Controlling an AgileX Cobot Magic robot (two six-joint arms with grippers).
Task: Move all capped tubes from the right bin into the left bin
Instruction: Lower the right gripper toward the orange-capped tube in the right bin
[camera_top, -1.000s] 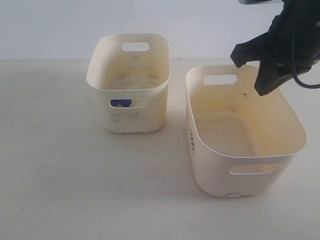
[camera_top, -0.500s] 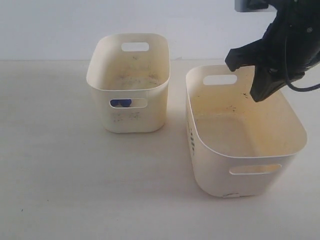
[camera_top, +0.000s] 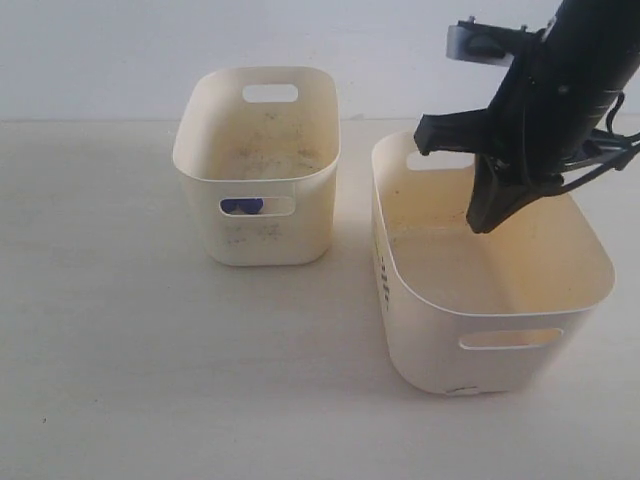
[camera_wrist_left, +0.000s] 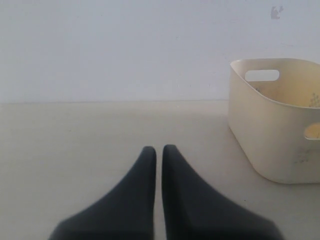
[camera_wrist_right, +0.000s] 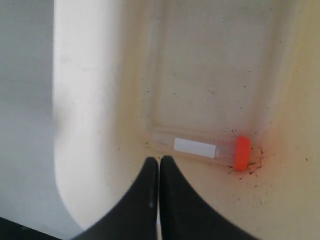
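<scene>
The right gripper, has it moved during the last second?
Yes. The right gripper has gone left and lower against the right bin, from its far right corner toward its middle.

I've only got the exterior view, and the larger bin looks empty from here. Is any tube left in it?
Observer: Yes, one capped tube with an orange-red cap lies on the floor of the right bin, against a wall.
Operator: Does the right gripper have it?
Observer: No, its fingers are shut on nothing; the tube lies free beyond their tips.
Operator: Where's the left arm?
Observer: The left gripper is shut too, over the table, holding nothing.
</scene>
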